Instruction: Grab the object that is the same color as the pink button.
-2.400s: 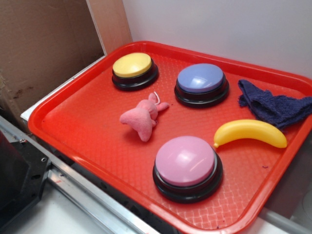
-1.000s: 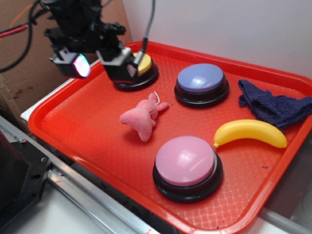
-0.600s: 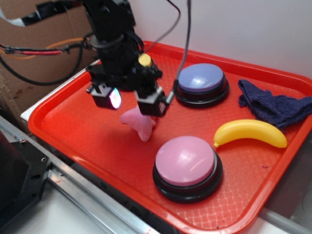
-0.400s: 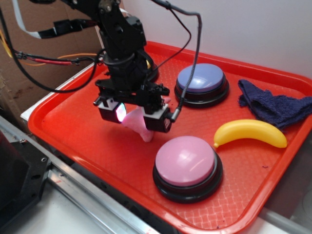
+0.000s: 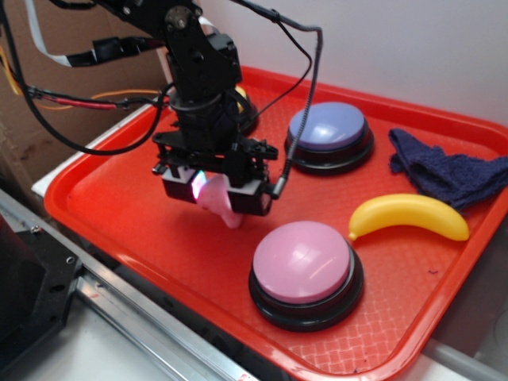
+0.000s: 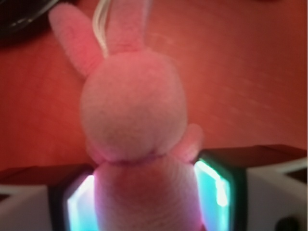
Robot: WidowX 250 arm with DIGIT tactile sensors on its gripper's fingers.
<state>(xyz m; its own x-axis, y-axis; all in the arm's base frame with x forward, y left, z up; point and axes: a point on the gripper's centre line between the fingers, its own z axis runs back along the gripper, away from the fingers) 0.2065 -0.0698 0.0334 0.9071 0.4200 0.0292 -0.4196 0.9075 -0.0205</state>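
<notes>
Exterior: high front corner, oblique down over red tray (image 5: 119, 230). Wrist: close, downward, sharing tray floor.

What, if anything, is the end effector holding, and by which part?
The end effector brackets the pink plush bunny at its body, below the head; whether it grips yet cannot be told.

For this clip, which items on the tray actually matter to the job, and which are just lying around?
Part of the job:
- pink plush animal, between the fingers of the gripper
- pink button, the colour reference

Just lying about:
- blue-purple button
- yellow button, mostly hidden behind the arm
- toy banana
- dark blue cloth
- red tray holding it all
</notes>
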